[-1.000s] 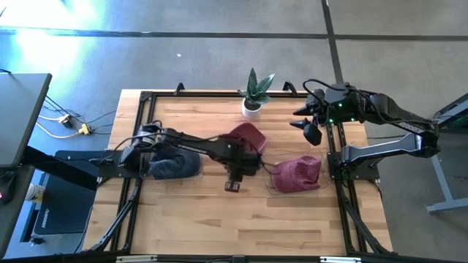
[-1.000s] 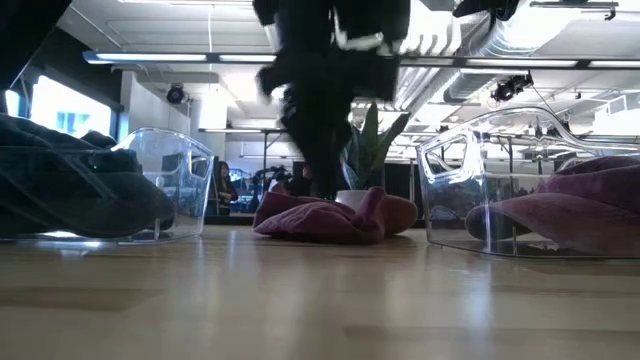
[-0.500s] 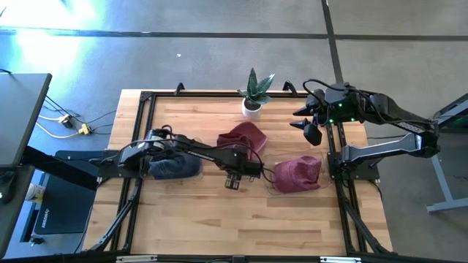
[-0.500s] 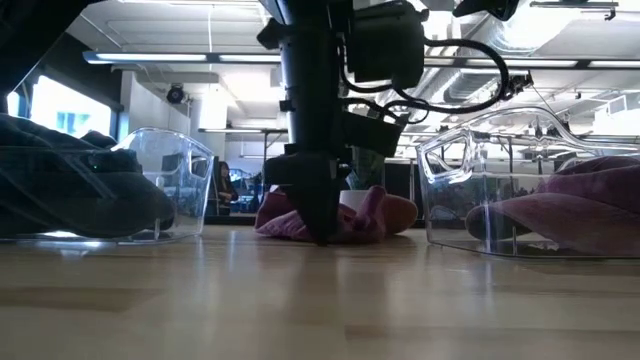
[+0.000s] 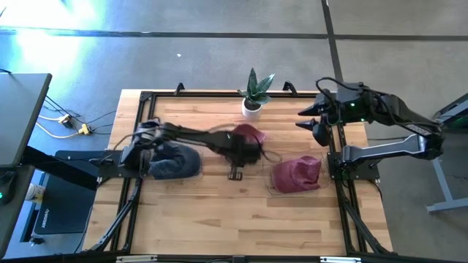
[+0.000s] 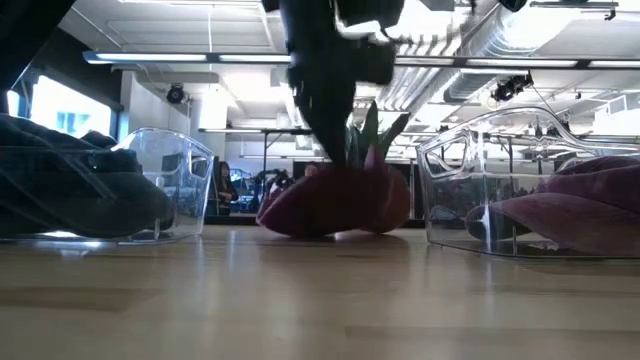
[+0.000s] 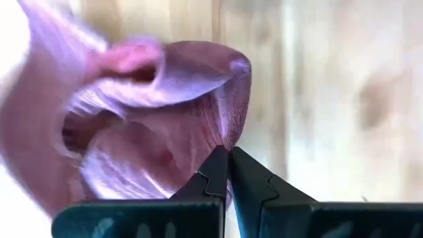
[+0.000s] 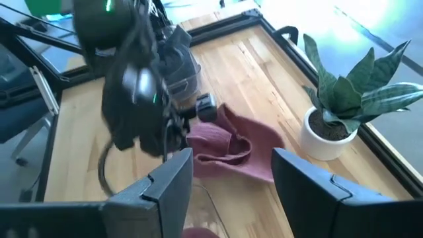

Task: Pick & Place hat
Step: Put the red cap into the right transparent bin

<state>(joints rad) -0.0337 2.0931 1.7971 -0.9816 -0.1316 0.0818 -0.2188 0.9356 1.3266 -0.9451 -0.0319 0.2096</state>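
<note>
One red knit hat [image 5: 247, 136] lies near the middle of the wooden worktop [image 5: 197, 219], just in front of the potted plant [image 5: 253, 96] at the far edge. Its soft ribbed cloth is bunched and lifted on one side, where the left gripper [image 5: 235, 174] has its jaws pressed together on a fold of the brim; the left wrist view shows the two dark fingertips [image 7: 218, 173] meeting with the cloth pinched between them. In the low view the hat [image 6: 338, 200] is humped up but its underside is on the wood.

The left arm reaches from the worktop's left side, low and stretched across towards the centre. A broad strip of bare wood runs along the near edge, and open planks lie between the hat and the two clear plastic bins. The left bin [image 5: 174, 162] holds a dark blue hat [image 5: 168, 165]; the right bin [image 5: 298, 175] holds another red hat [image 5: 296, 174]. Both bins have curved, glassy walls.

The right gripper [image 5: 311, 126] hangs above the worktop's far right corner, well apart from the hats, its jaws standing apart with nothing between them. A black metal frame borders the worktop.
</note>
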